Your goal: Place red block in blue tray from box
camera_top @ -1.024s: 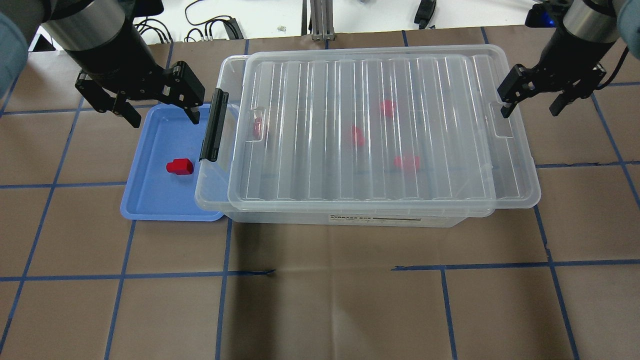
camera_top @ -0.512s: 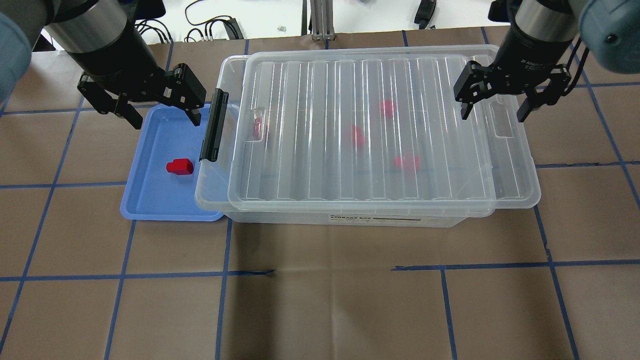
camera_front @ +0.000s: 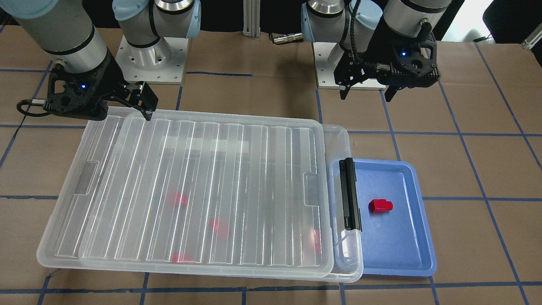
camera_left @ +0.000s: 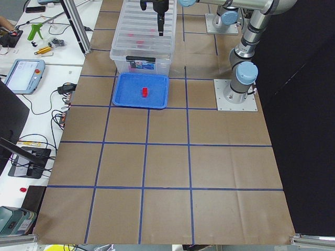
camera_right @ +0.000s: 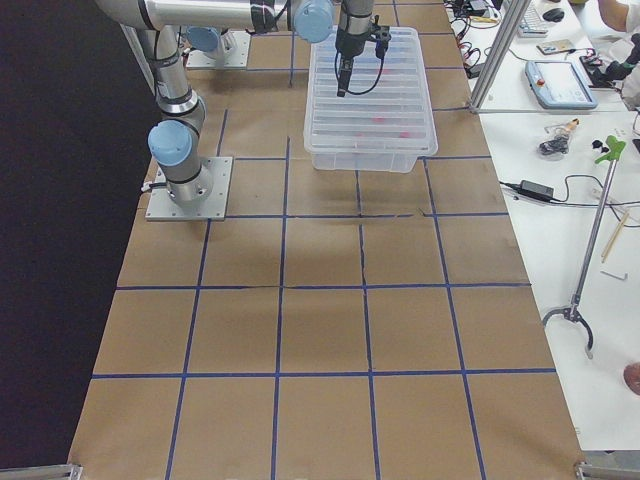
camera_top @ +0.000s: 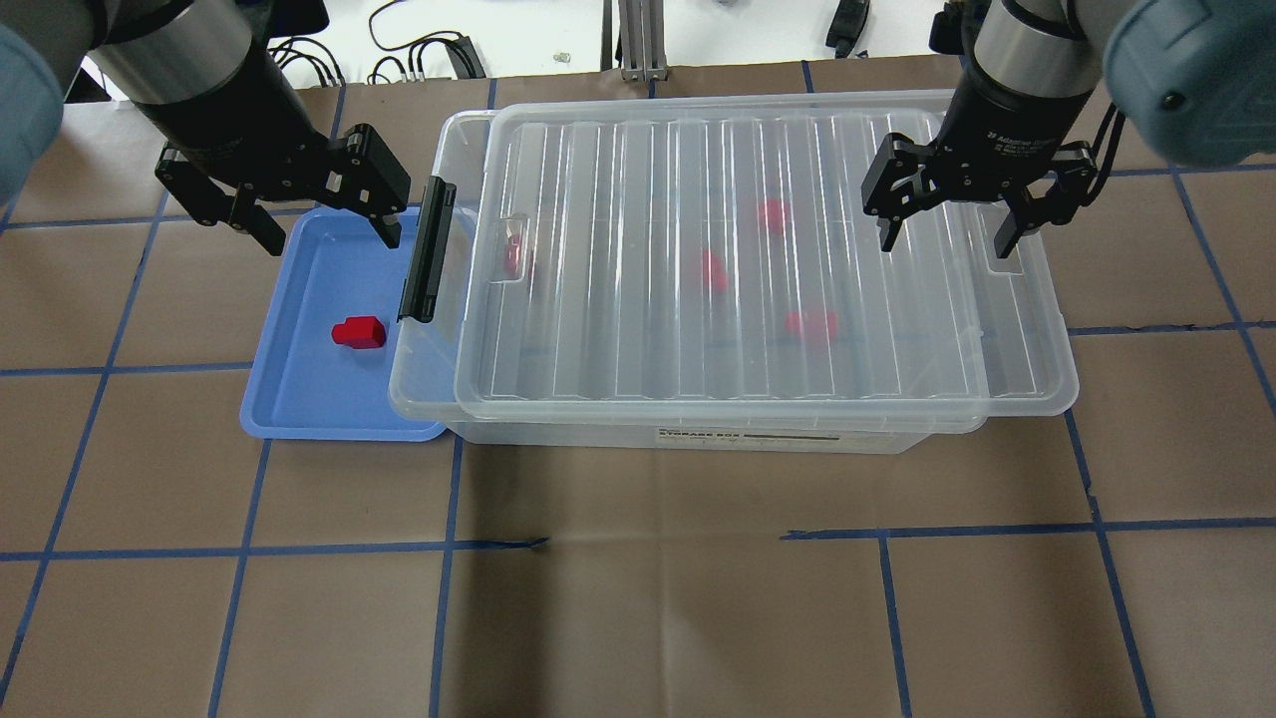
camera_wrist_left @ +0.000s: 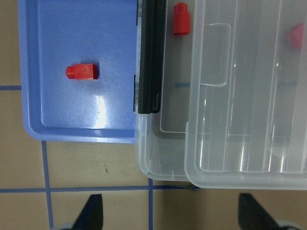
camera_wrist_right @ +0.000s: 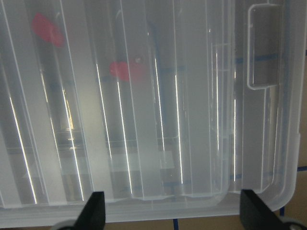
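One red block (camera_top: 359,333) lies in the blue tray (camera_top: 299,289), apart from its rim; it also shows in the left wrist view (camera_wrist_left: 82,72) and the front view (camera_front: 380,206). The clear box (camera_top: 538,431) stands right of the tray with its black latch (camera_top: 427,249) toward it. Its ribbed lid (camera_top: 638,299) lies on top, shifted right. Several red blocks (camera_top: 712,271) show blurred through the lid, and one (camera_wrist_left: 181,19) shows in the gap by the latch. My left gripper (camera_top: 329,237) is open and empty above the tray's far end. My right gripper (camera_top: 944,242) is open and empty above the lid's right end.
The table is covered in brown paper with a blue tape grid. Cables and a metal post (camera_top: 638,40) lie beyond the far edge. The arm bases (camera_front: 148,55) stand behind the box. A bench with tools and a tablet (camera_left: 23,73) runs along one long side of the table.
My right gripper has moved left, from beyond the box's right end to above the lid's right part. The left gripper, the tray and the blocks have stayed put.
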`<state>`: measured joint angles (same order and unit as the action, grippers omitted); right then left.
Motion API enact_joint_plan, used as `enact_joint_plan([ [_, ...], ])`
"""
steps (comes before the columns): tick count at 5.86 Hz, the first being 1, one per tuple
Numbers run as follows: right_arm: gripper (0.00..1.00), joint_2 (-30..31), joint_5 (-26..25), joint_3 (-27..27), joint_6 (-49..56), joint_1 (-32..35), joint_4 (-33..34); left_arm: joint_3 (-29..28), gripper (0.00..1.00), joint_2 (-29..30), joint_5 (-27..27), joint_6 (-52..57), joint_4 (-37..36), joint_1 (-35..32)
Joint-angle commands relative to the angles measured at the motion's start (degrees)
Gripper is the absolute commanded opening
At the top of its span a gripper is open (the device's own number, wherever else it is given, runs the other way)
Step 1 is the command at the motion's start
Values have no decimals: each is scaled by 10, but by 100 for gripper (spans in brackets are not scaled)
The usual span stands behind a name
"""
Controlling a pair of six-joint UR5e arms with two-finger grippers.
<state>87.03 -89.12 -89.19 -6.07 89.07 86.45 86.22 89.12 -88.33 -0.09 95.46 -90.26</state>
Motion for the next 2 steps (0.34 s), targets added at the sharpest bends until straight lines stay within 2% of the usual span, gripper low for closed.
enact_joint_plan([
  [1, 100, 0, -1, -1, 0, 0, 1, 0, 99, 1, 0, 0, 0, 2],
  [2, 100, -1, -1, 0, 0, 0, 3, 3, 99, 0, -1, 2, 0, 3],
])
